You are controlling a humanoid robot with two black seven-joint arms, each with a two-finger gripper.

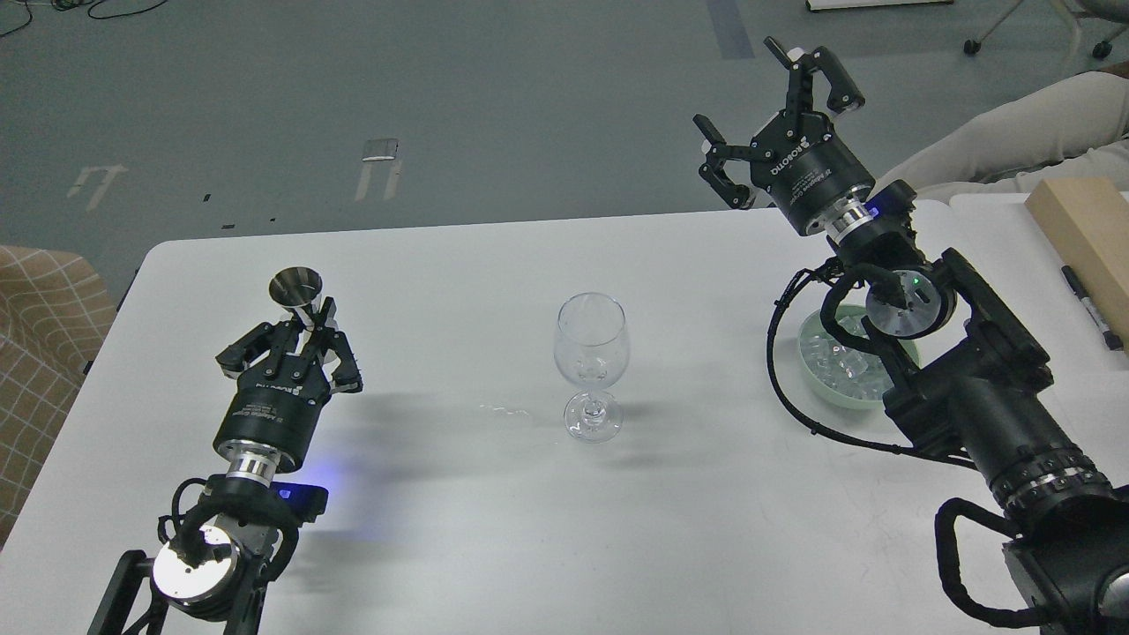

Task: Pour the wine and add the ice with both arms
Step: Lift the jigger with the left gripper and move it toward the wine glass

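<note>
A clear stemmed wine glass [591, 363] stands upright mid-table, looking empty. At the left, my left gripper [304, 328] is shut on a small steel measuring cup [296, 292], held upright above the table. My right gripper [776, 106] is raised past the table's far edge, open, nothing between its fingers. The ice [842, 363], small clear cubes, lies heaped in a pale green bowl [816, 385] at the right, partly hidden behind my right arm. No wine shows in the glass; what the cup holds I cannot tell.
A small clear wet streak [507, 412] lies on the white table [441, 529] left of the glass foot. A wooden block [1080, 231] and a black marker [1092, 309] lie at the far right. A checked chair [40, 353] stands beside the table's left edge.
</note>
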